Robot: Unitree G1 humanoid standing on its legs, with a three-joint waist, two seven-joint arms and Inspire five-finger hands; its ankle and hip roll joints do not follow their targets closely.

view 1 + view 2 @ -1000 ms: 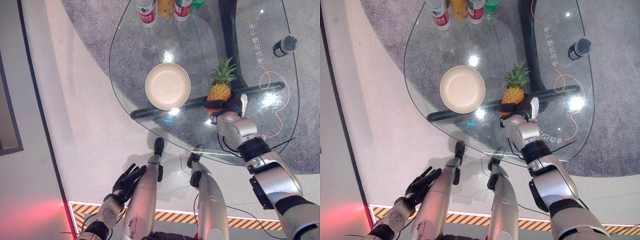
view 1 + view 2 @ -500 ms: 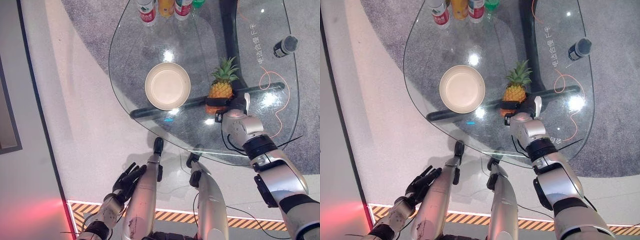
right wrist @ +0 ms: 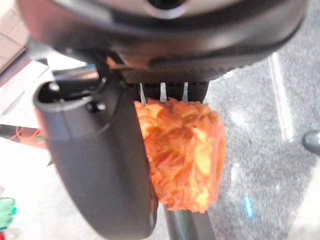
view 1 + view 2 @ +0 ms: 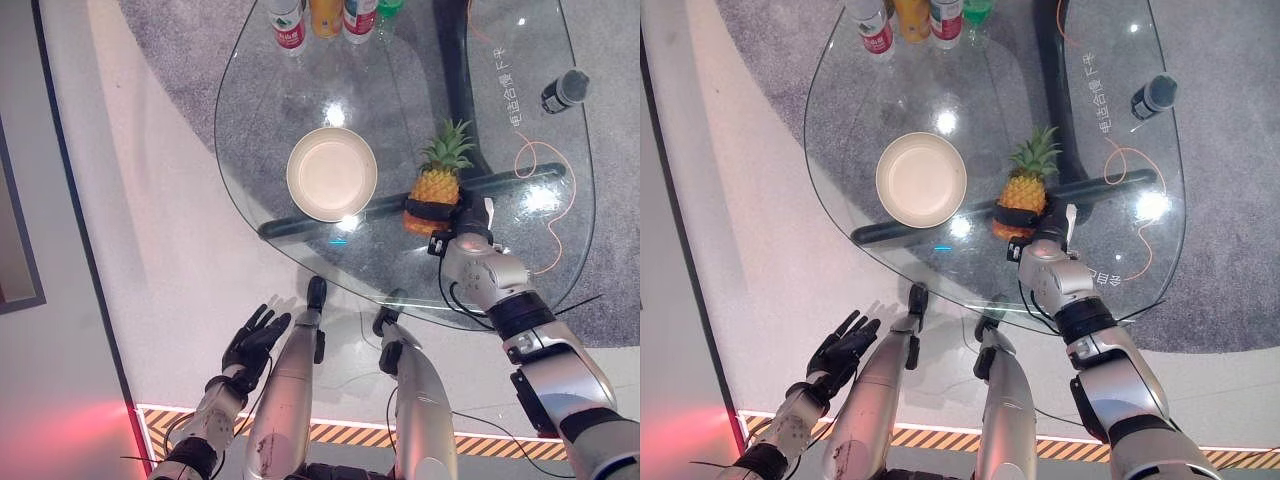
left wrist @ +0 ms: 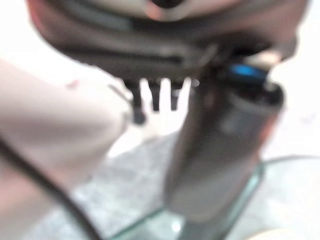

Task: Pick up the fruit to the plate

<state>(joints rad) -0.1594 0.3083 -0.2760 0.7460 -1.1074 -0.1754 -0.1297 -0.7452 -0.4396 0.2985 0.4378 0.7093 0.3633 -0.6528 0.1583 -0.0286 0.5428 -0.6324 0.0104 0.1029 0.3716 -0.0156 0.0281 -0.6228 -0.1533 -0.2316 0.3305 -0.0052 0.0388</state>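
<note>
A: Where is the pineapple?

B: On the glass counter, just right of the plate and apart from it. The right robot hand comes at it from the near side, with dark fingers curled round the lower body. The right wrist view shows the orange rind pressed between thumb and fingers, so I read it as clamped on the fruit.

A: Which way does it point?

B: Its long axis runs from near to far. The green crown points to the far side, slightly right, and the base sits nearest the hand. Whether the base is touching the glass or just off it, I cannot tell.

A: What could go wrong?

B: The grip is low, down by the base, so the leafy end may tip over when the hand swings left. The rind is bumpy, so it could twist in the fingers too. The plate has a shallow rim; a tilted fruit set near the edge could roll off onto the glass, or nudge the plate towards the near edge.

A: And the other hand?

B: The left robot hand hangs at about counter height, well off the counter, fingers spread and empty. The bottles at the far edge are out of the path.
</note>
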